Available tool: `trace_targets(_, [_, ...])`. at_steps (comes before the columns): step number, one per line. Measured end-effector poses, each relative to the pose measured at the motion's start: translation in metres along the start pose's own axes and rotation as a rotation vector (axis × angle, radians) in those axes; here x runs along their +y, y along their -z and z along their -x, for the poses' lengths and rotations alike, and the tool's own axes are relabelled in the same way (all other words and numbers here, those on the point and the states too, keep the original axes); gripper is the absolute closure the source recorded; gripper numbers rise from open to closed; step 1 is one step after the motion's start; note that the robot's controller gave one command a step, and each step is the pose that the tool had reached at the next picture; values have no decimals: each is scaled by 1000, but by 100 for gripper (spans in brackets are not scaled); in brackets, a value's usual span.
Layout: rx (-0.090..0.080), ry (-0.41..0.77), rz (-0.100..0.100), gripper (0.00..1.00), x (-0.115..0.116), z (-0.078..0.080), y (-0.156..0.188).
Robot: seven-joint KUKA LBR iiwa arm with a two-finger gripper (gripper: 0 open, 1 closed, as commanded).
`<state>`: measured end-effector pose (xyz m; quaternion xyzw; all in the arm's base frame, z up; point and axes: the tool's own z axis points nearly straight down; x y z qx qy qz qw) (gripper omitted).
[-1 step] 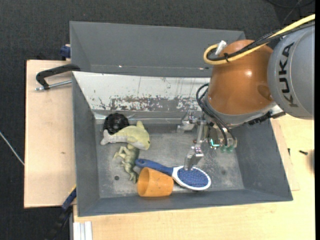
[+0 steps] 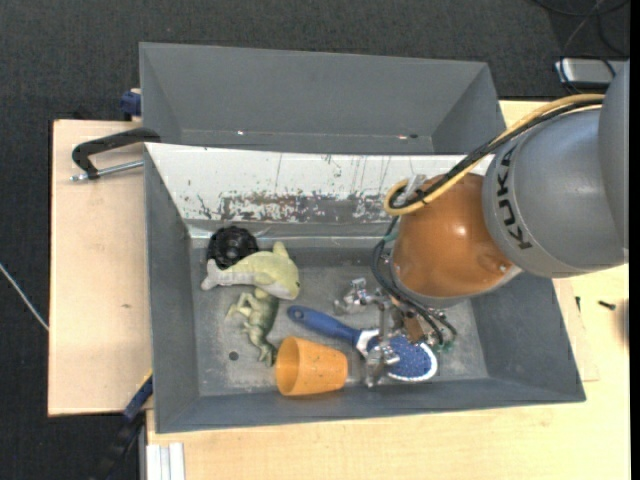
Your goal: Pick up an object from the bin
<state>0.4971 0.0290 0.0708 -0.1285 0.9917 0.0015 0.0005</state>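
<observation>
My gripper (image 2: pixel 367 326) is low in the bin's front right part, under the arm's orange cover. Its two metal fingertips (image 2: pixel 357 294) stand apart, open. Between them lies a blue-handled brush (image 2: pixel 318 321), its blue-and-white head (image 2: pixel 412 361) just right of the nearer fingertip. The fingers straddle the brush where handle meets head; it still rests on the floor. An orange cup (image 2: pixel 310 366) lies on its side just left of the nearer fingertip.
Further left lie a small green dinosaur figure (image 2: pixel 255 320), a pale yellow-green soft shark (image 2: pixel 262 271) and a black round thing (image 2: pixel 231 244) near the back wall. The bin's front wall is close in front of the brush head.
</observation>
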Motion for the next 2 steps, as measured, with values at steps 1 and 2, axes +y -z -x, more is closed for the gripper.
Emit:
trace_targets(1, [-10,0,-2,100,0,3,2])
trace_targets(2, [-11,48,-5,100,-14,2,141])
